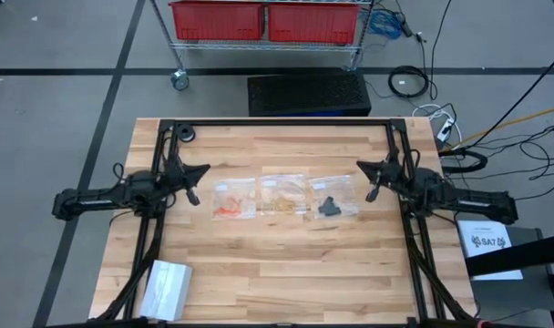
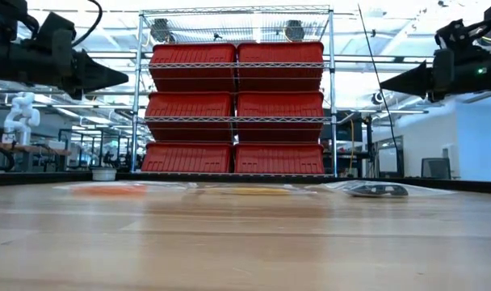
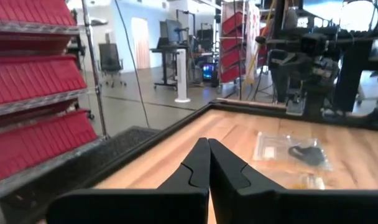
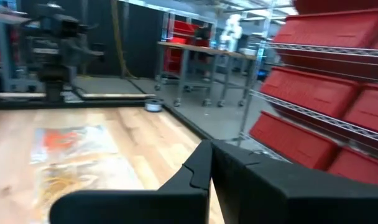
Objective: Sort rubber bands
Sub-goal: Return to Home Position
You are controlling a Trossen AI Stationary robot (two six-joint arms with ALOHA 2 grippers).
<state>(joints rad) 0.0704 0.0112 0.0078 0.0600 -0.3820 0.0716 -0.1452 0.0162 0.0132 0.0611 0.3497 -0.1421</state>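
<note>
Three clusters of rubber bands lie in a row at the table's middle, each at a flat clear bag: orange (image 1: 230, 209) on the left, pale tan (image 1: 282, 197) in the middle, black (image 1: 330, 207) on the right. Whether they lie in the bags or on them I cannot tell. My left gripper (image 1: 205, 170) hovers shut above the table, left of the orange cluster, pointing level toward the table's right. My right gripper (image 1: 360, 167) hovers shut to the right of the black cluster, pointing level toward the left. In the wrist views both pairs of fingers (image 3: 207, 152) (image 4: 210, 155) are closed with nothing between them.
A stack of clear bags (image 1: 166, 287) lies at the near left corner. A small dark roll (image 1: 185, 135) sits at the far left corner. A wire shelf with red bins (image 1: 268, 20) stands beyond the far edge. The wood in front of the clusters is bare.
</note>
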